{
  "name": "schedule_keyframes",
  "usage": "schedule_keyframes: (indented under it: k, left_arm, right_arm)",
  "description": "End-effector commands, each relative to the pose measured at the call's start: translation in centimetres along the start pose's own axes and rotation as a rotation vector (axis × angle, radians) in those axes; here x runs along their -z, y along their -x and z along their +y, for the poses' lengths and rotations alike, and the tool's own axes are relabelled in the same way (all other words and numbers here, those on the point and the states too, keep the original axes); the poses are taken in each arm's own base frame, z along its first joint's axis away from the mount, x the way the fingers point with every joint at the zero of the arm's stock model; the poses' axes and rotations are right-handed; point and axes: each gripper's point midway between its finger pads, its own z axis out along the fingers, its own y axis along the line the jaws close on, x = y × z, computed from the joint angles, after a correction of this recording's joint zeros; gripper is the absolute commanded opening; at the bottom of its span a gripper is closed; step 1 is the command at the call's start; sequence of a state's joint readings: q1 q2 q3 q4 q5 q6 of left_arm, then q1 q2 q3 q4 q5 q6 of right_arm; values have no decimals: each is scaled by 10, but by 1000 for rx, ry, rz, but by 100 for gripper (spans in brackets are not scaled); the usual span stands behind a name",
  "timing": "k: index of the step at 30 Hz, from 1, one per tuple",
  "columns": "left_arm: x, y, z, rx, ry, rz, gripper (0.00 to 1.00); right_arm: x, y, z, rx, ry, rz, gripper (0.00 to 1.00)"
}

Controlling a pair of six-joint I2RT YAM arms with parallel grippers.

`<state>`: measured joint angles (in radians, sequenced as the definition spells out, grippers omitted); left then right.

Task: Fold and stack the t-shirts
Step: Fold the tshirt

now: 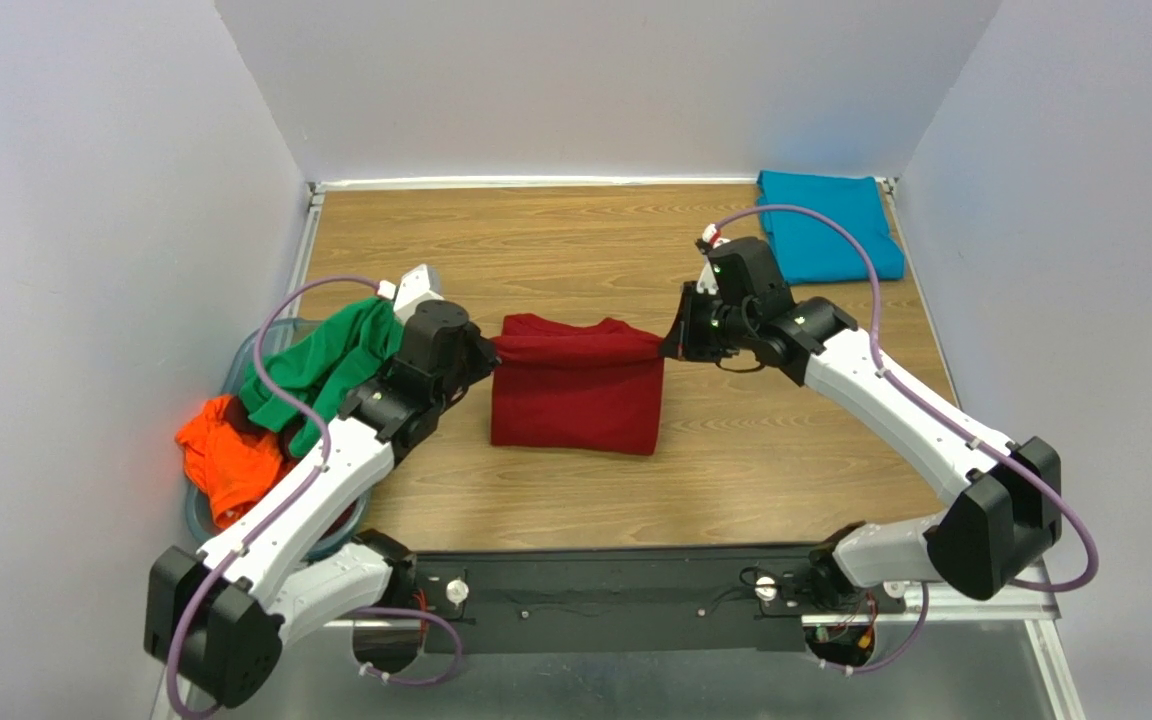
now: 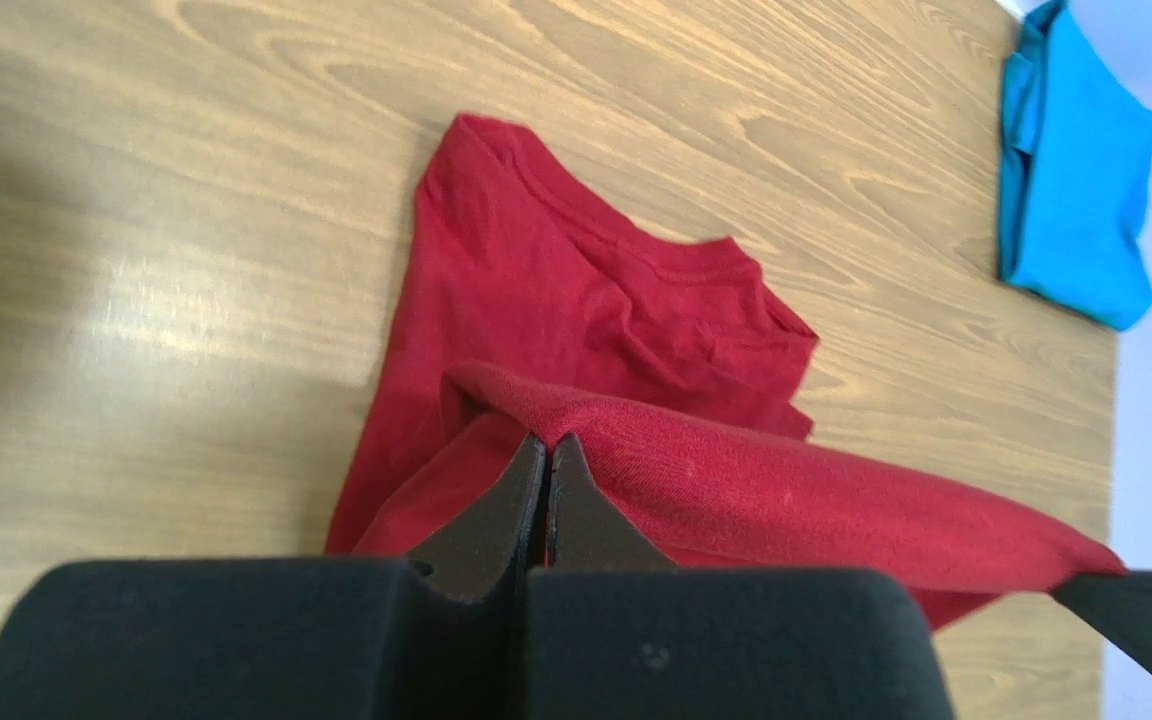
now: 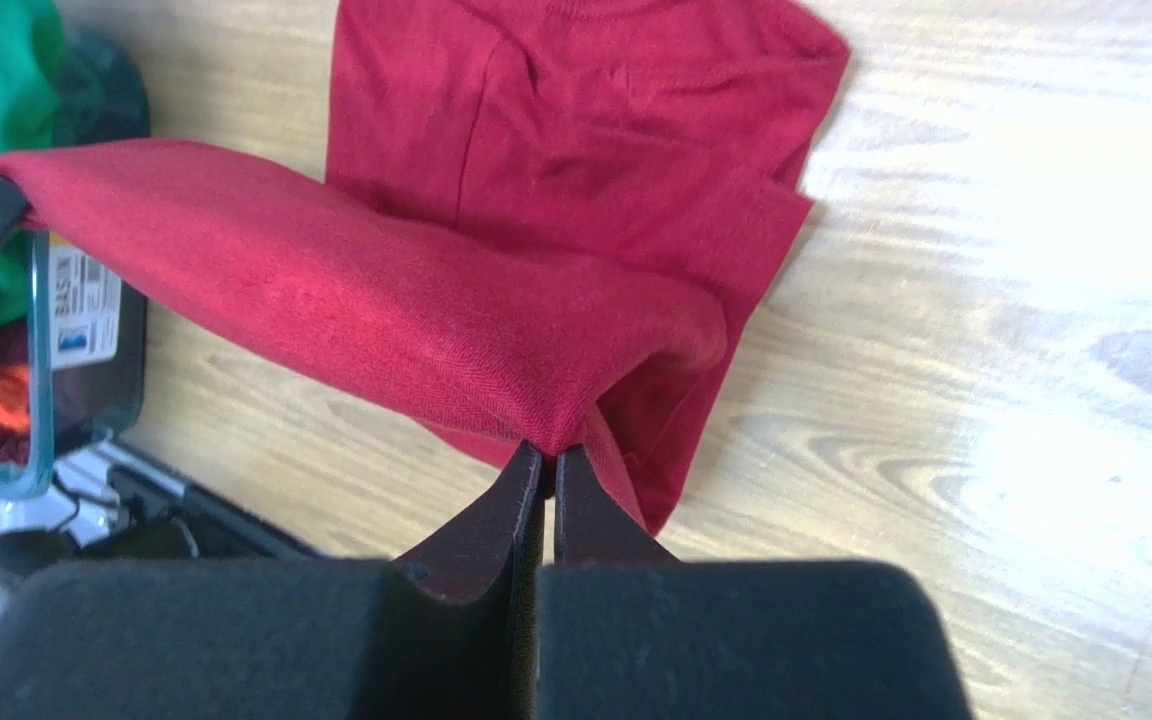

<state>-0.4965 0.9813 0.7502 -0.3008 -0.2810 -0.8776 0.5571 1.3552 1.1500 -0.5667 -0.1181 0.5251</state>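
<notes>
Garment, dark red short-sleeved cloth t-shirt (image 1: 575, 393): sits mid-worktop between the two arms, partly folded and partly raised.
- Long axis: the raised edge runs left to right, roughly parallel to the near side of the pale wood-grain worktop (image 1: 567, 248), and is pulled taut and nearly level.
- Lie: from that edge the cloth drapes down toward the arm bases. A lower layer lies flat on the wood. In the left wrist view its ribbed neckline shows beyond the raised edge, on the side away from the bases.

Left tool (image 1: 489, 357): black fingers drawn in close with a narrow slit between them, pinching the left end of the raised edge. Red cloth bunches over the tips.

Right tool (image 1: 672, 342): fingers likewise drawn in to a slit, gripping the right end of the same edge. A small peak of cloth rises just above the tips.

Garment, teal-blue cloth t-shirt (image 1: 826, 225): folded flat at the far right corner of the worktop, well apart from the red one.

Garment, green cloth t-shirt (image 1: 330, 360): heaped loosely at the left edge, just beside the left arm.

Garment, bright orange cloth t-shirt (image 1: 229, 450): crumpled below the green one, touching it.

Container, clear plastic bin with a paper label (image 3: 38, 375): stands at the left edge and holds the green and orange cloth.
</notes>
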Motion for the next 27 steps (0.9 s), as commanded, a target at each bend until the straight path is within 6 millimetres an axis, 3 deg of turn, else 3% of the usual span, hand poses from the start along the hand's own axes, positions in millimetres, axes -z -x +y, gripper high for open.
schedule_keyframes:
  k: [1,15,27]
  left_arm:
    - [-14,29,-5,-37,49,-92,0]
    - [-61,30,2,-79,146,-52,0]
    - [-102,28,10,-115,209,-13,0]
  right_arm:
    - [-4,26,-6,15,-62,-85,7]
    - [-44,37,-22,-5,-129,-45,7]
    - [-81,38,-50,-51,-211,2,8]
